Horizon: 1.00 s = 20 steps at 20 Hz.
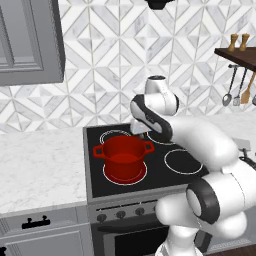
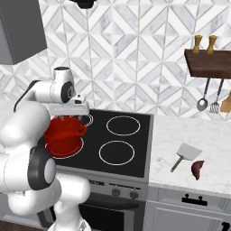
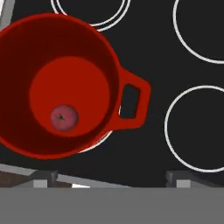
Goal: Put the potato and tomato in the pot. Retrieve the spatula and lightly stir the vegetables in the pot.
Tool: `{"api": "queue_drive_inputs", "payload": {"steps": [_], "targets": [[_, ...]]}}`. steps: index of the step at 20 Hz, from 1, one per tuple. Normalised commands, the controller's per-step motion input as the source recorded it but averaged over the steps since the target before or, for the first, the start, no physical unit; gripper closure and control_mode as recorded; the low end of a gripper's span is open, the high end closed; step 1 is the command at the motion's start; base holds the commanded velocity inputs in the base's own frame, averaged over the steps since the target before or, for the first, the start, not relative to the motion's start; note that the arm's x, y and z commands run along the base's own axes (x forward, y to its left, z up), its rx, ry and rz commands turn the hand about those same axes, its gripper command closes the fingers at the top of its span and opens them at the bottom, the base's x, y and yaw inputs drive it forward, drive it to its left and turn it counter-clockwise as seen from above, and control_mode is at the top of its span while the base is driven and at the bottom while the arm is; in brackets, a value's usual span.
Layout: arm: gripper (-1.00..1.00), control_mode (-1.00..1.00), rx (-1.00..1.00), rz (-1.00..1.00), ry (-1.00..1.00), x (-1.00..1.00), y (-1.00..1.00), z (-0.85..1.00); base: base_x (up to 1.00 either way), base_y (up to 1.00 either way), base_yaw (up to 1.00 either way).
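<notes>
The red pot [image 1: 123, 167] stands on the front left burner of the black stove. Inside it, in the hand view, the small pinkish-red tomato [image 3: 64, 117] lies on the bottom of the pot [image 3: 89, 46]. My gripper [image 3: 111, 178] hangs just above the pot's handle side, open, with nothing between its fingers; from the right base it shows over the pot [image 2: 63, 140] as gripper [image 2: 68, 118]. The spatula [image 2: 186, 154], with a pale grey blade and a dark handle, lies on the counter right of the stove. The potato [image 2: 197, 168], a dark reddish-brown lump, sits beside it.
Three more burner rings [image 2: 117, 152] lie bare on the stove. A ladle [image 2: 202, 103] and two other utensils hang under a wooden shelf [image 2: 210, 63] with two grinders at the far right. A grey wall cabinet [image 1: 30, 40] hangs at the upper left.
</notes>
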Motion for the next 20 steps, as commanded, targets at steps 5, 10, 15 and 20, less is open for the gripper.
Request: {"api": "queue_drive_inputs", "payload": {"steps": [5,10,15,20], "targets": [[-1.00,-1.00,-0.03,-0.61,0.04,0.01,-1.00,-0.09,0.00,0.00,0.00],[-1.00,-1.00,0.00,-0.46,0.00,0.06,-1.00,-0.46,0.00,0.00,0.00],[-1.00,-1.00,-0.02,-0.33,0.00,0.32,-1.00,-0.60,0.00,0.00,0.00],[-1.00,-1.00,-0.07,-0.24,0.05,0.48,-1.00,-0.63,0.00,0.00,0.00]]}}
